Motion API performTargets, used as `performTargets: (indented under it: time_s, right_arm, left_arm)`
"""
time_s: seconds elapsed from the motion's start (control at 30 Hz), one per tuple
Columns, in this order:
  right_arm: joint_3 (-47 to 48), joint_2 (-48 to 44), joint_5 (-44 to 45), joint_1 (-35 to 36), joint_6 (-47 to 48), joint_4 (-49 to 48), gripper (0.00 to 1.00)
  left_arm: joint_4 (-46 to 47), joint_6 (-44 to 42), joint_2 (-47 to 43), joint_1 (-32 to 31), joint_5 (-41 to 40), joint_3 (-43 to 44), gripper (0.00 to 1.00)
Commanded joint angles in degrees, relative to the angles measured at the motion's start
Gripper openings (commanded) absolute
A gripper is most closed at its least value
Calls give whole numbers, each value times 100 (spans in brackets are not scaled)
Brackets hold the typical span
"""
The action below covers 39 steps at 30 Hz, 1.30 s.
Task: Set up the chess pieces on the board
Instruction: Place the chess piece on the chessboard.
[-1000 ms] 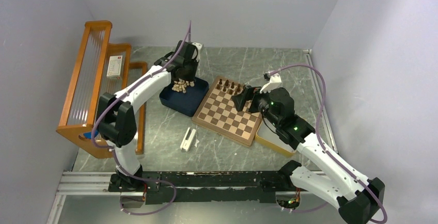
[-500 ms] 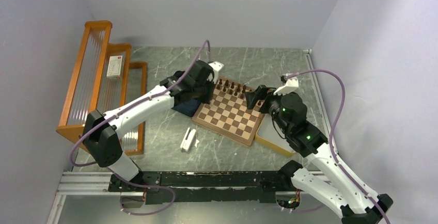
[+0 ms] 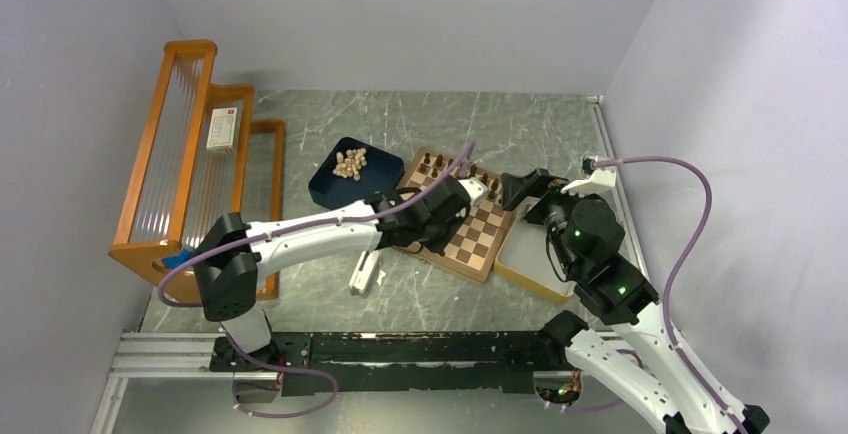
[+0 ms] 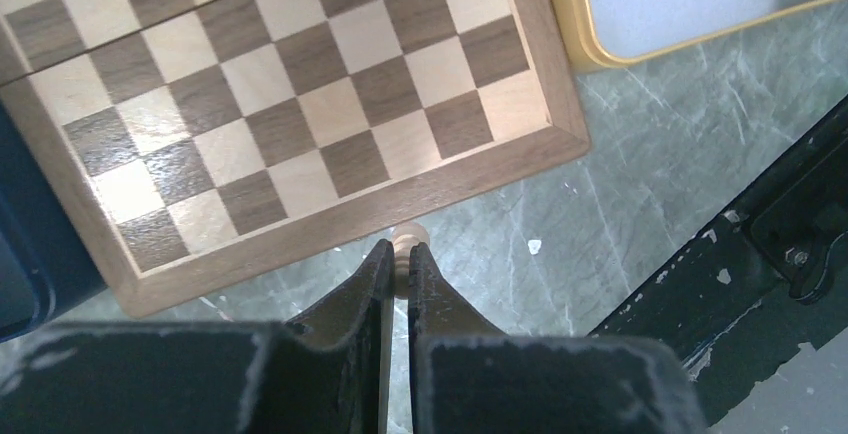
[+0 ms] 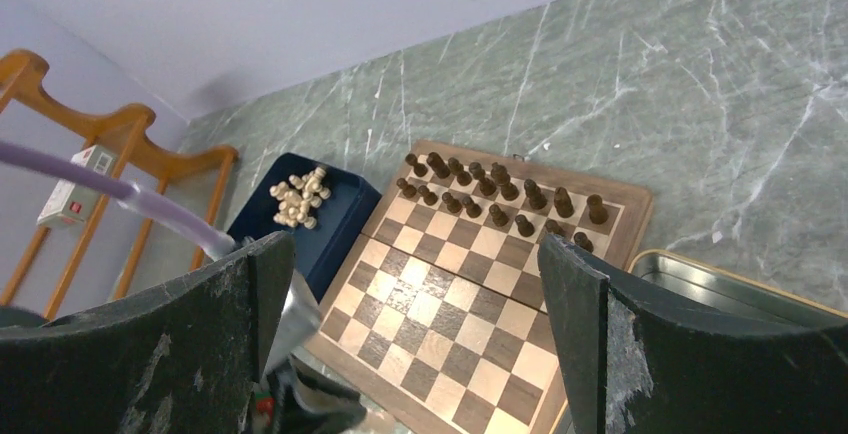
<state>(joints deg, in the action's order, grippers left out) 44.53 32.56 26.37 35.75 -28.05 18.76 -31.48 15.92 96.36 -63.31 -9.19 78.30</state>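
- Nearest the arm bases, a small white rectangular object (image 3: 364, 270) lies on the green marbled table (image 3: 420, 299), just off the near left corner of the board.
- I see my left gripper (image 4: 398, 256) pinched tight on one pale tan wooden chess piece (image 4: 408, 242). The piece's rounded top pokes out past the fingertips, by the brown rim at the near edge of the square wooden chessboard (image 4: 300, 104).
- I can't tell whether that piece touches anything below it.
- To the right, a pale tray with a yellow rim (image 4: 572, 14) sits against the board's side.
- My right gripper (image 5: 412, 264) hangs above that side with its fingers spread wide and nothing between them.
- Farther back, dark brown chess pieces (image 5: 490, 199) fill the board's two far rows. The other squares are bare.
- Left of the board, a dark blue tray (image 3: 330, 189) holds a heap of pale tan pieces (image 3: 349, 163).
- Beyond it, at the far left, stands an orange-brown wooden rack (image 3: 165, 144).
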Motion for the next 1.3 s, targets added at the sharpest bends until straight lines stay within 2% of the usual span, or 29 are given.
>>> performTargets:
  time_s: [0.0,0.27,0.5,1.27]
  right_arm:
    - [14,-115,325,24,-72,70,96]
    - [16,-135,363,21,-48,91,96]
    - [-32,-154,367,24,-30,41,96]
    - [-85,-122,362,22,-24,44,96]
  left_arm:
    - [154,137,175,-260,-531,260,5]
    - [139,214,524,-296,-865,264,5]
    - [493,216,678,-296,-1028,86,5]
    - [589,245,865,-112,-1005,88,5]
